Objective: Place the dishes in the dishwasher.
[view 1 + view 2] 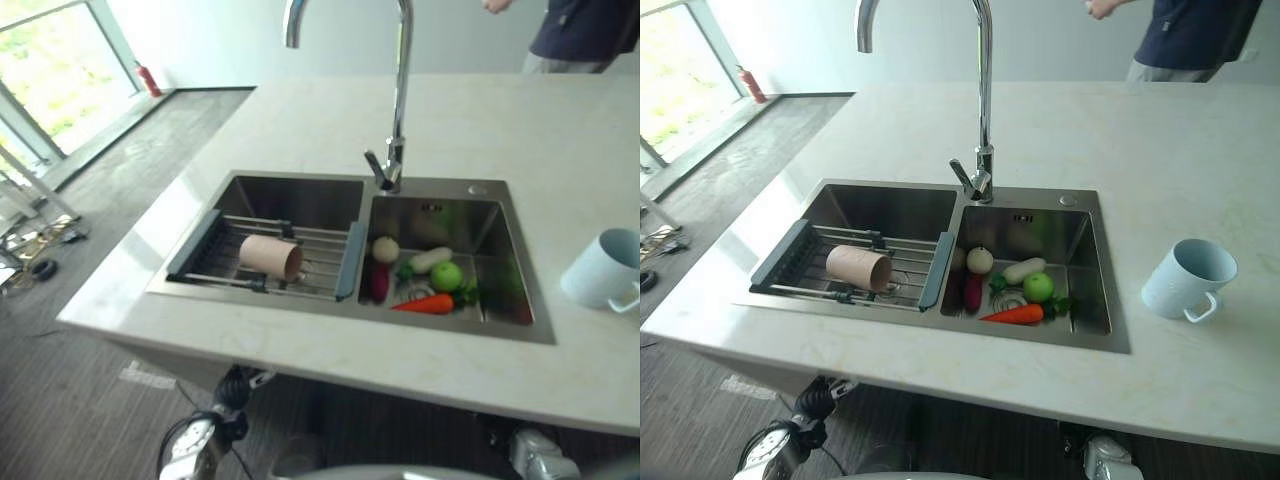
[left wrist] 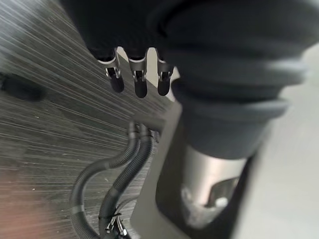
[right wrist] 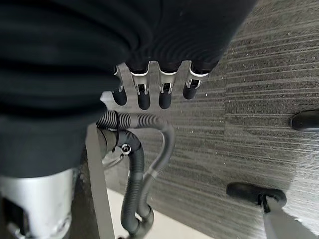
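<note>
Dishes here are two cups, and neither has been moved toward a dishwasher; by my reading the task has not begun.

Nearest, both hands hang low beneath the tabletop's near edge. The left hand (image 2: 137, 74) has its fingers hanging straight and relaxed over the striped floor, holding nothing. The right hand (image 3: 154, 87) is the same, fingers straight and empty, above the grey drain hoses (image 3: 132, 164) under the sink.

Farther in, on the white tabletop (image 1: 940, 370), the double sink (image 1: 1118, 335) sits. In its left basin a rack (image 1: 800, 252) spans the opening, and a tan cup (image 1: 858, 267) lies on its side on the rack. The right basin holds toy vegetables: a carrot (image 1: 1014, 315), a green apple (image 1: 1038, 287), a white round one (image 1: 980, 260) and a few more. To the right of the sink, a pale blue mug (image 1: 1186, 278) stands upright on the tabletop, well apart from the tan cup.

Beyond the basins stands the tap (image 1: 984, 100), and at the far right a person (image 1: 1200, 35) stands behind the tabletop.

Left to do: pick up each cup and load it. I cannot tell where the dishwasher is.
</note>
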### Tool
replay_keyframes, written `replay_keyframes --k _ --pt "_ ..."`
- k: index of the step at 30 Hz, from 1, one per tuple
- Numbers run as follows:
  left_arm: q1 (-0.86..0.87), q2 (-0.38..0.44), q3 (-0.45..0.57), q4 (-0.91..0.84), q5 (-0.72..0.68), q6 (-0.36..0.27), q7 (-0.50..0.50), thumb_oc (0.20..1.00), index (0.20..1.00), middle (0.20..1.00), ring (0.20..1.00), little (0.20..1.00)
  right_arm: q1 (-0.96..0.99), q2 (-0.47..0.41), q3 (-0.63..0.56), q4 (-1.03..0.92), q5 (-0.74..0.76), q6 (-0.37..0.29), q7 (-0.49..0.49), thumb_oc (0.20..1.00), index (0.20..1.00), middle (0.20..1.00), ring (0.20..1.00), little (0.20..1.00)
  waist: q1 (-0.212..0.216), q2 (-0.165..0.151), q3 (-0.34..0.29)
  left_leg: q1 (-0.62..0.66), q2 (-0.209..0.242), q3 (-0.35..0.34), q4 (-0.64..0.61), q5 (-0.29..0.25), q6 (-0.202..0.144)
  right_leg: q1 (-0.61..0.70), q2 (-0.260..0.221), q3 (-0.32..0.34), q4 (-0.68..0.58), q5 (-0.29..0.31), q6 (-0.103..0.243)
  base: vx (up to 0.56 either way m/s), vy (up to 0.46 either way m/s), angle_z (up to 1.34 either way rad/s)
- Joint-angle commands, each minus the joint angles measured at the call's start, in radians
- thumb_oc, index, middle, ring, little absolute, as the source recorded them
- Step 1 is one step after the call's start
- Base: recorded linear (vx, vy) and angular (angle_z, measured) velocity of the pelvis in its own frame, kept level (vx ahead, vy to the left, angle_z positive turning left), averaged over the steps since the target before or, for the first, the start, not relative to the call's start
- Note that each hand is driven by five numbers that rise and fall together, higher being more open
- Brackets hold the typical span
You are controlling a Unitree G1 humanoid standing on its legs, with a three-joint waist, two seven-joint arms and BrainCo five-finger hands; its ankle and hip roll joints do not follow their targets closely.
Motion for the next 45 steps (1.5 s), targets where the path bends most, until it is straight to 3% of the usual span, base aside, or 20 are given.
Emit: replay_keyframes --k 1,6,10,14,20,23,27,29,31,32,35,38,41,45 --pt "-0.077 0.009 -0.021 -0.096 -0.008 -0.038 -0.005 1.0 1.0 1.0 1.0 1.0 -0.01 0.008 -0.023 -0.051 0.015 -0.046 0.007 1.0 1.0 1.0 1.0 1.0 0.013 0.034 0.001 0.123 0.005 -0.01 0.063 -0.067 -0.016 -0.123 -0.133 -0.096 0.136 -0.018 0.138 0.2 0.264 0.06" --pt "-0.079 0.037 -0.005 -0.08 -0.003 -0.037 0.012 1.0 1.0 1.0 1.0 1.0 0.011 0.035 -0.028 -0.047 0.01 -0.048 0.008 1.0 1.0 1.0 1.0 1.0 0.008 0.041 -0.017 0.162 -0.042 0.015 0.046 -0.108 0.026 -0.132 -0.152 -0.083 0.168 -0.03 0.149 0.15 0.188 -0.28" --pt "-0.088 0.042 0.008 -0.034 0.0 -0.044 0.01 1.0 1.0 1.0 1.0 1.0 0.013 0.052 -0.028 -0.039 -0.005 -0.058 0.008 1.0 1.0 1.0 1.0 1.0 0.004 0.04 -0.028 0.175 -0.07 0.065 0.038 -0.132 0.063 -0.154 -0.169 -0.078 0.186 -0.003 0.168 0.05 0.14 -0.41" --pt "-0.097 0.036 0.007 0.027 0.021 -0.043 0.002 1.0 1.0 1.0 1.0 1.0 0.009 0.06 -0.032 -0.012 0.0 -0.067 0.008 1.0 1.0 1.0 1.0 1.0 0.007 0.034 -0.03 0.193 -0.095 0.12 0.008 -0.143 0.089 -0.177 -0.195 -0.117 0.207 0.042 0.192 0.0 0.088 -0.41" --pt "-0.089 0.021 0.002 0.142 0.067 -0.017 -0.031 1.0 1.0 1.0 1.0 1.0 -0.021 0.074 -0.028 0.043 0.007 -0.086 0.007 1.0 1.0 1.0 1.0 1.0 0.028 0.034 -0.027 0.219 -0.112 0.173 -0.022 -0.152 0.101 -0.189 -0.227 -0.201 0.209 0.073 0.22 -0.01 0.029 -0.23" --pt "-0.082 0.008 -0.01 0.222 0.064 0.046 -0.07 1.0 1.0 1.0 1.0 1.0 -0.029 0.079 -0.03 0.073 0.011 -0.086 0.007 1.0 1.0 1.0 1.0 1.0 0.028 0.032 -0.032 0.222 -0.115 0.184 -0.03 -0.158 0.106 -0.185 -0.231 -0.214 0.194 0.071 0.222 0.0 -0.025 -0.24" --pt "-0.075 -0.037 -0.029 0.402 0.054 0.177 -0.104 1.0 1.0 1.0 1.0 1.0 -0.047 0.093 -0.042 0.155 0.021 -0.067 -0.016 1.0 1.0 1.0 1.0 1.0 0.028 0.026 -0.039 0.222 -0.114 0.189 -0.028 -0.161 0.107 -0.169 -0.235 -0.219 0.158 0.073 0.221 0.02 -0.072 -0.07" --pt "-0.063 -0.06 0.001 0.478 0.012 0.311 -0.105 1.0 1.0 1.0 1.0 1.0 -0.053 0.096 -0.066 0.208 0.016 -0.063 -0.04 1.0 1.0 1.0 1.0 1.0 0.029 0.023 -0.04 0.223 -0.109 0.19 -0.027 -0.161 0.103 -0.156 -0.231 -0.221 0.128 0.075 0.215 0.04 -0.104 -0.01" --pt "-0.047 -0.058 0.074 0.535 -0.09 0.375 -0.112 1.0 1.0 1.0 1.0 1.0 -0.054 0.091 -0.099 0.247 0.012 -0.061 -0.069 1.0 1.0 1.0 1.0 1.0 0.028 0.024 -0.042 0.231 -0.102 0.195 -0.034 -0.158 0.095 -0.144 -0.229 -0.225 0.096 0.078 0.213 0.04 -0.072 -0.01" --pt "-0.041 -0.031 0.143 0.553 -0.194 0.406 -0.111 1.0 1.0 1.0 1.0 1.0 -0.05 0.081 -0.133 0.278 0.012 -0.067 -0.096 1.0 1.0 1.0 1.0 1.0 0.027 0.025 -0.045 0.239 -0.097 0.204 -0.045 -0.155 0.089 -0.138 -0.231 -0.231 0.077 0.082 0.215 0.03 -0.052 -0.01" --pt "-0.038 0.021 0.253 0.551 -0.255 0.487 -0.13 1.0 1.0 1.0 1.0 1.0 -0.033 0.046 -0.215 0.334 0.042 -0.08 -0.118 1.0 1.0 1.0 1.0 1.0 0.027 0.03 -0.049 0.25 -0.093 0.208 -0.06 -0.151 0.08 -0.131 -0.232 -0.234 0.058 0.088 0.222 0.02 -0.051 0.04" --pt "-0.047 0.092 0.321 0.569 -0.158 0.554 -0.147 1.0 1.0 1.0 1.0 1.0 -0.021 -0.029 -0.329 0.393 0.118 -0.095 -0.107 1.0 1.0 1.0 1.0 1.0 0.023 0.041 -0.053 0.249 -0.082 0.207 -0.066 -0.148 0.066 -0.129 -0.227 -0.237 0.043 0.079 0.224 -0.02 -0.056 0.05" --pt "-0.049 0.163 0.368 0.591 -0.187 0.534 -0.105 1.0 1.0 1.0 1.0 1.0 -0.014 -0.071 -0.375 0.388 0.123 -0.094 -0.086 1.0 1.0 1.0 1.0 1.0 0.012 0.052 -0.055 0.251 -0.079 0.206 -0.07 -0.148 0.058 -0.129 -0.226 -0.235 0.034 0.074 0.224 -0.01 -0.015 -0.06" --pt "-0.044 0.361 0.55 0.637 -0.295 0.416 0.054 1.0 1.0 1.0 1.0 1.0 -0.007 -0.105 -0.385 0.38 0.093 -0.09 -0.007 1.0 1.0 1.0 1.0 1.0 0.007 0.071 -0.07 0.248 -0.078 0.199 -0.069 -0.146 0.047 -0.115 -0.224 -0.234 0.009 0.061 0.223 -0.01 -0.017 -0.06"
